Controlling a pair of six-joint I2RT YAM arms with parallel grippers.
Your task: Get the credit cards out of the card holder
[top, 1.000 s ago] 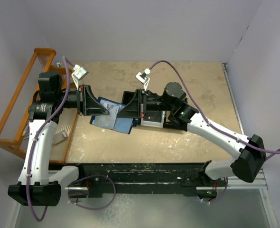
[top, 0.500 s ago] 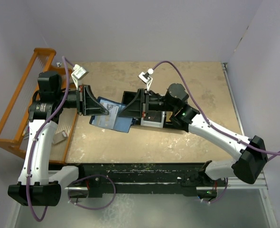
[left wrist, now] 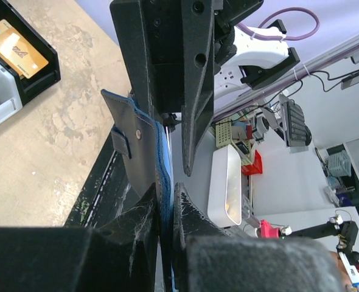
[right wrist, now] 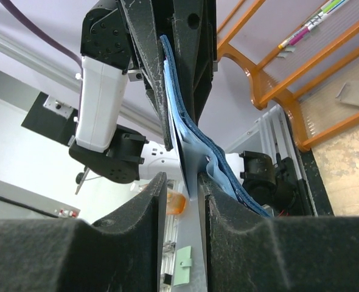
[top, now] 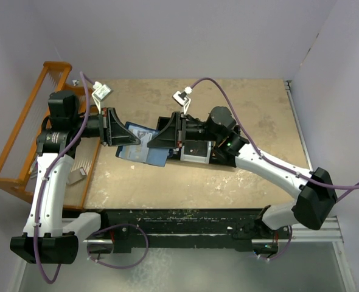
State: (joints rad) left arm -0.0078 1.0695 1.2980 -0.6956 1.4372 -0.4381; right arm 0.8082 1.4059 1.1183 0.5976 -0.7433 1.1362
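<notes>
Left tool (left wrist: 166, 193): closed on the card holder (left wrist: 137, 146).
Right tool (right wrist: 184, 182): fingers slightly apart; a thin pale sheet (right wrist: 188, 165) is seen between them.
Bench (top: 246, 109): tan, worn.
Rack (top: 21, 134): orange, at the bench's left edge.
Tray (left wrist: 45, 72): black, on the bench.
Card holder: held above the bench between both tools.
Card (left wrist: 15, 52): gold, laid in the tray.

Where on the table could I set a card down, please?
Bare: the far-right part of the table, between the tray and the right edge; the far strip behind the holder; the near strip in front of it. Crowded: the middle, around holder and tray, and the rack on the left.
</notes>
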